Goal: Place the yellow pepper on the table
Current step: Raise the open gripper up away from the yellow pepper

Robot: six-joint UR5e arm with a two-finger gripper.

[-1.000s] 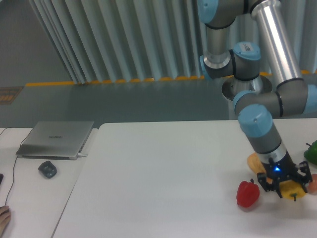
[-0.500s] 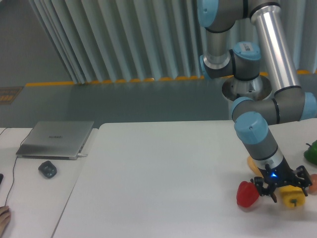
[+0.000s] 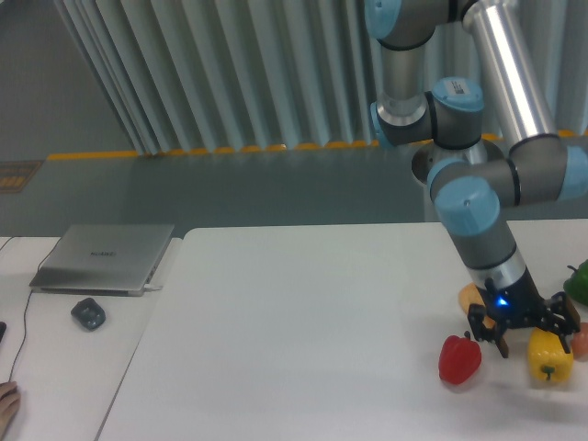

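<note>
Yellow pepper [image 3: 549, 356], small, glossy and bright, with a short green stem at its near end, sits at the near right of the large plain white table [image 3: 303, 331], just beside and below the black two-finger claw [image 3: 525, 323]. The claw's dark fingers [image 3: 501, 342] stand close over the pepper's far side; they are spread wide open and do not grip it. A small blue light glows on the claw's body, above the fingers. To the left of the claw, near it, a glossy red bell pepper [image 3: 459, 359] stands on the tabletop. Behind the claw, partly hidden by it, lies an orange-yellow bread-like piece [image 3: 471, 297]. At the far right edge of the picture a dark green object [image 3: 578, 283] shows only in part. The grey and blue arm [image 3: 478, 211] rises from the claw toward the far right. Well apart, on the narrower white desk [image 3: 64, 358] at the left, lie a closed silver laptop [image 3: 103, 258] and a dark mouse [image 3: 88, 314].
</note>
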